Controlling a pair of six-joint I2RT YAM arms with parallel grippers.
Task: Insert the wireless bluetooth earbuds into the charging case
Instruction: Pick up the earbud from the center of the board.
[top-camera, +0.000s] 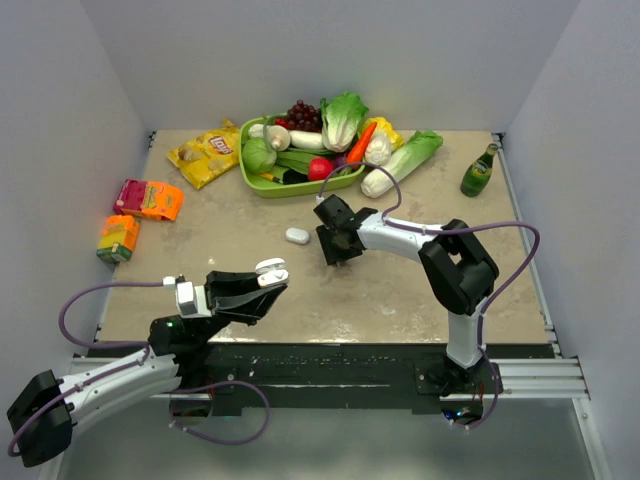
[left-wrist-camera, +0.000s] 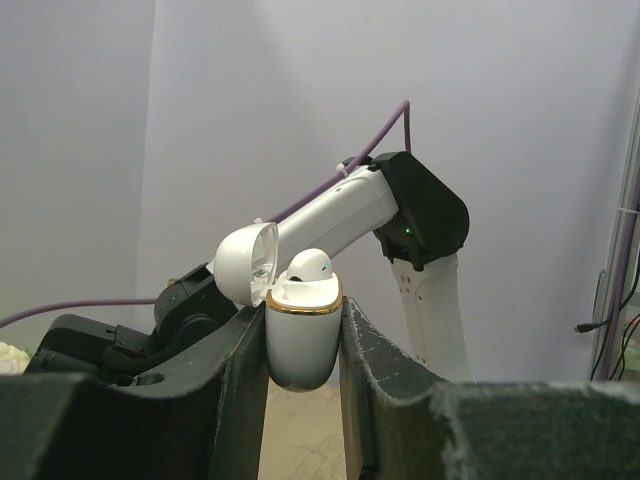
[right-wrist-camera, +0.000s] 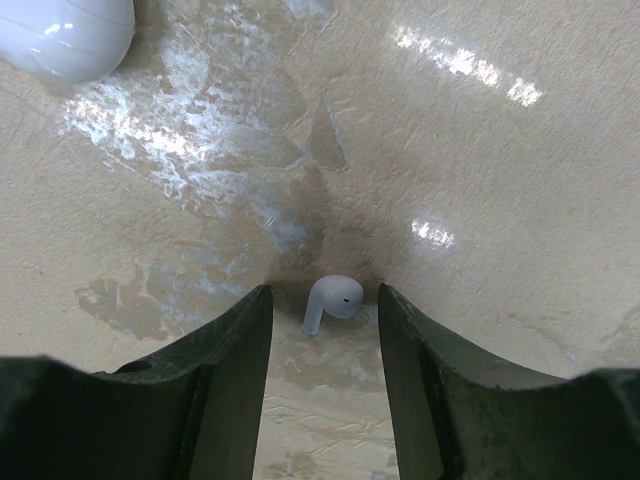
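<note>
My left gripper is shut on a white charging case with a gold rim, held above the table's near edge. Its lid stands open and one white earbud sits in it. The case also shows in the top view. My right gripper is open and pressed down on the table, its fingers either side of a loose white earbud lying flat, not touching it. A second closed white case lies on the table just left of the right gripper, and at the top-left corner of the right wrist view.
A green tray of toy vegetables and fruit stands at the back centre. A yellow chip bag lies back left, orange and pink boxes and a small carton at the left. A green bottle stands back right.
</note>
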